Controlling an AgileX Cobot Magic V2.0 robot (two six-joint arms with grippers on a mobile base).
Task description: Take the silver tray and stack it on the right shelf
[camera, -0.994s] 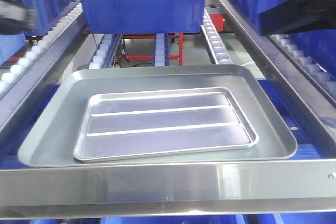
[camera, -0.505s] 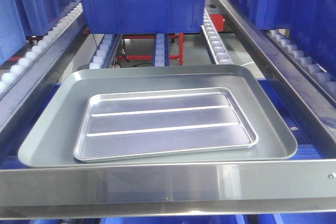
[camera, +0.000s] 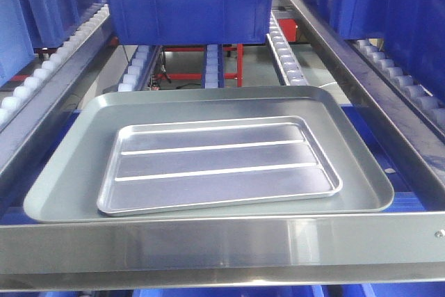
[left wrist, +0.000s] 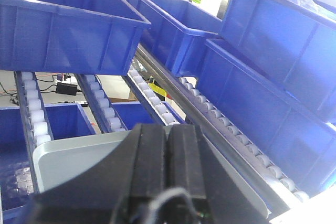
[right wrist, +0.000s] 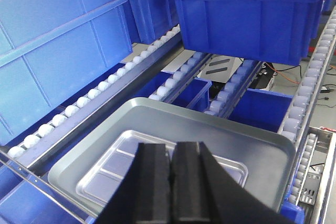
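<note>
From my left wrist camera, the left hand fills the lower middle of the view, its two black fingers pressed flat together, clenched on nothing. It points up the rack, raised above the near left corner of the grey tray, with white rollers running away on its left and blue bins resting on the rails beyond. In the front view neither arm appears. The silver tray lies flat inside the larger grey tray, slightly nearer its front rim, ribs running left to right. The grey tray rests on the shelf just behind the broad steel front bar, between the two side rails. A blue bin stands on the rollers behind it, well apart. From the right wrist camera, the right hand sits at bottom centre, fingers closed against each other with only a thin seam between, holding nothing. It hangs above the silver tray, not touching, aimed along the rack toward the far blue bin.
</note>
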